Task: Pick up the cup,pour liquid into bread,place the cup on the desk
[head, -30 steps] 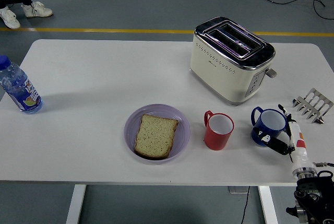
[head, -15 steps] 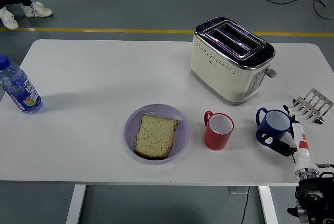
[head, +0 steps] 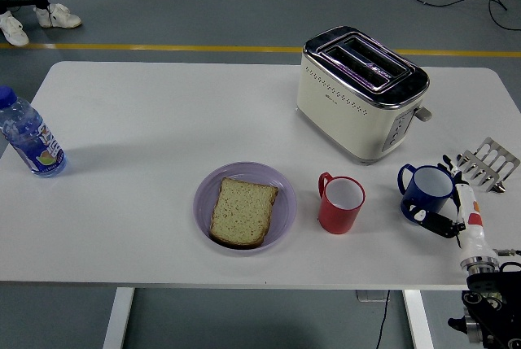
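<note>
Head view. Changes from the earlier frames: the blue cup (head: 427,192) sits a little higher and further right than a second ago, and against half a second ago it has shifted only slightly, up toward the rack (head: 487,163). The right hand (head: 453,211) has travelled with it. Plate, bread, red cup, toaster and bottle lie as before.

Blue cup: near the table's right edge, right of the red cup (head: 340,203) and below the toaster (head: 361,92). Roughly upright, long axis near vertical, mouth up, white inside showing. Handle points left, toward the red cup. Whether its base touches the table (head: 163,121) or is just clear of it cannot be told from this angle.

Right hand: enters from the lower right corner. Dark fingers (head: 435,220) curl around the cup's lower right side, the white body of the hand to its right; it appears closed on the cup.

Left hand: not visible.

Bread (head: 242,211): one slice, flat on the purple plate (head: 280,187), centre front, well left of the blue cup.

Red cup: upright, handle to the left, between plate and blue cup.

Bottle (head: 29,136): upright, far left edge.

Person: legs and white shoes (head: 37,17) on the floor, top left corner.
</note>
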